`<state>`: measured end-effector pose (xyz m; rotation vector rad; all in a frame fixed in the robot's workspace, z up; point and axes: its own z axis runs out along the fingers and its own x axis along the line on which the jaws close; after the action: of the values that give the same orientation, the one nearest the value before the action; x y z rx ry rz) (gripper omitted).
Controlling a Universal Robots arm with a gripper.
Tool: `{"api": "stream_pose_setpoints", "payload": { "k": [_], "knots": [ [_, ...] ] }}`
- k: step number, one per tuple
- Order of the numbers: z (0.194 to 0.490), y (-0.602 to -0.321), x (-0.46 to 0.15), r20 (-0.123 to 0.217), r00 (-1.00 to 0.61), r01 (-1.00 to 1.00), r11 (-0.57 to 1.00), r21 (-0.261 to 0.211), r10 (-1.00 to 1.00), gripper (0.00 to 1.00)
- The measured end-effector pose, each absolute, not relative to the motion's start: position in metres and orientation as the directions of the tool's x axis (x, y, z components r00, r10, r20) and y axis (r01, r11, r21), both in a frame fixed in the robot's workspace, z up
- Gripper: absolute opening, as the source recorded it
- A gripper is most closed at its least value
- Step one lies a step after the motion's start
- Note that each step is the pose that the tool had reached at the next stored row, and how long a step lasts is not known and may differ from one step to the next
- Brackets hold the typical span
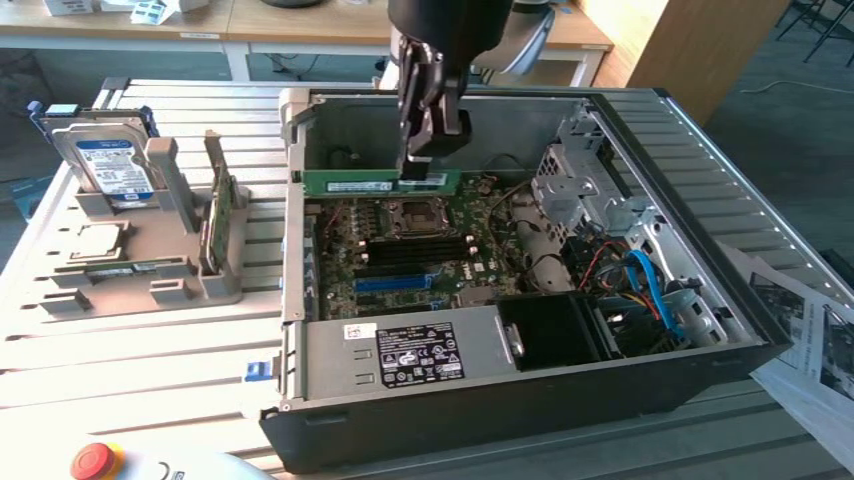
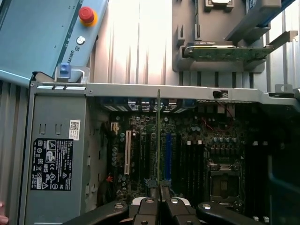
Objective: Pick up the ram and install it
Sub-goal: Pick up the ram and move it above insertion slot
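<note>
The ram (image 1: 358,183), a narrow green stick with a white label, hangs level above the motherboard (image 1: 501,265) inside the open computer case (image 1: 441,420). My gripper (image 1: 424,172) is shut on the stick's top edge, near its end toward the exterior view's right. The stick floats over the far side of the board, just behind the processor socket (image 1: 411,213), and the black memory slots (image 1: 414,257) lie nearer the camera. In the wrist view the ram (image 2: 158,136) shows edge-on as a thin line running out from my gripper (image 2: 159,191), over the board's slots (image 2: 187,161).
At the exterior view's left a grey holder (image 1: 160,270) carries a hard drive (image 1: 107,165), a square silver processor chip (image 1: 96,240) and another green stick (image 1: 214,215). Drive cages and cables (image 1: 601,230) crowd the case's right side. A red stop button (image 1: 96,460) sits at the front.
</note>
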<state>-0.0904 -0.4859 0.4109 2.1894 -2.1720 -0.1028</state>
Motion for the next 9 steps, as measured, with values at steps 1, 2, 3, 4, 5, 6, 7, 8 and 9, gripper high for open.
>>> {"api": "stream_pose_setpoints", "payload": {
  "k": [1, 2, 3, 4, 5, 6, 7, 8, 9],
  "knots": [
    [0.411, -0.486, -0.088, -0.008, 0.008, -0.996, -0.008, 0.087, -1.0, 0.12],
    [0.411, -0.487, -0.085, -0.008, 0.008, -0.996, -0.008, 0.087, -1.0, 0.12],
    [0.411, -0.487, -0.082, -0.008, 0.008, -0.996, -0.008, 0.087, -1.0, 0.12],
    [0.411, -0.488, -0.079, -0.008, 0.008, -0.996, -0.008, 0.087, -1.0, 0.12],
    [0.411, -0.488, -0.077, -0.008, 0.008, -0.996, -0.008, 0.087, -1.0, 0.12],
    [0.411, -0.488, -0.075, -0.008, 0.008, -0.996, -0.008, 0.087, -1.0, 0.12],
    [0.411, -0.489, -0.072, -0.008, 0.008, -0.996, -0.008, 0.087, -1.0, 0.12],
    [0.411, -0.489, -0.069, -0.008, 0.008, -0.996, -0.008, 0.088, -1.0, 0.12],
    [0.411, -0.49, -0.067, -0.008, 0.008, -0.996, -0.008, 0.088, -1.0, 0.12]
  ]
}}
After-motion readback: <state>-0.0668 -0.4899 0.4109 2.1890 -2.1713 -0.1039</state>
